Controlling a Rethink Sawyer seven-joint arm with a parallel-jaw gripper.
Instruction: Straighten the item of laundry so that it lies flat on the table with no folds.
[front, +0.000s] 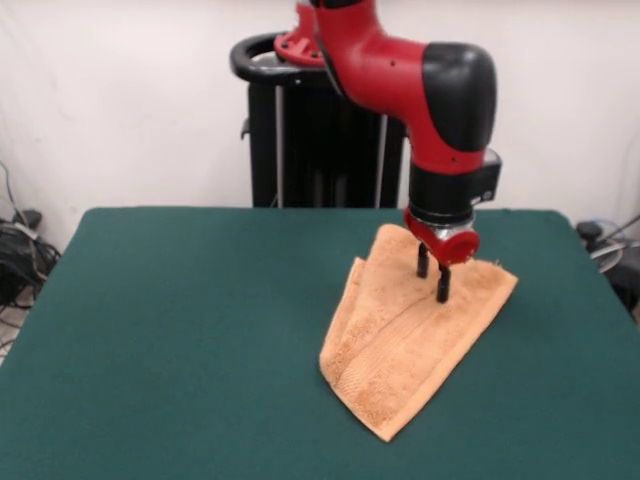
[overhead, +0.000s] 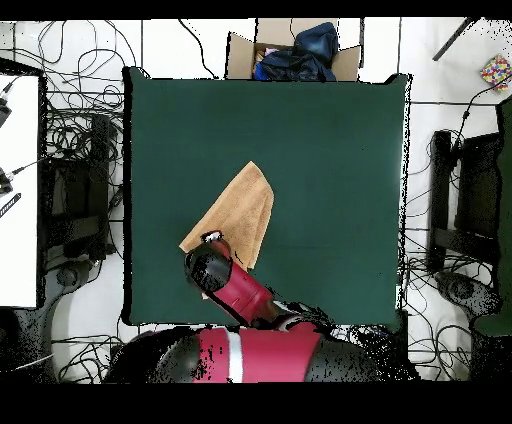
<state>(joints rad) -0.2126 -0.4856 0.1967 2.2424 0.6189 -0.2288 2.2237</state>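
Note:
The light orange towel (front: 405, 335) lies on the right half of the green table (front: 180, 330), folded into a rough triangle with a doubled layer along its left edge and a woven band near its front corner. My gripper (front: 433, 288) points straight down over the towel's far part, open, with its black fingertips (front: 442, 292) at the cloth's surface and nothing pinched between them. From overhead, the towel (overhead: 238, 210) runs diagonally near the table's (overhead: 330, 170) middle. There the arm's black and red head (overhead: 212, 268) covers the towel's lower corner and hides the gripper.
A cardboard box (overhead: 240, 52) with dark clothes stands just past the table's top edge in the overhead view. Cables (overhead: 85, 140) lie on the floor on both sides. A white desk (overhead: 18, 190) stands at the left.

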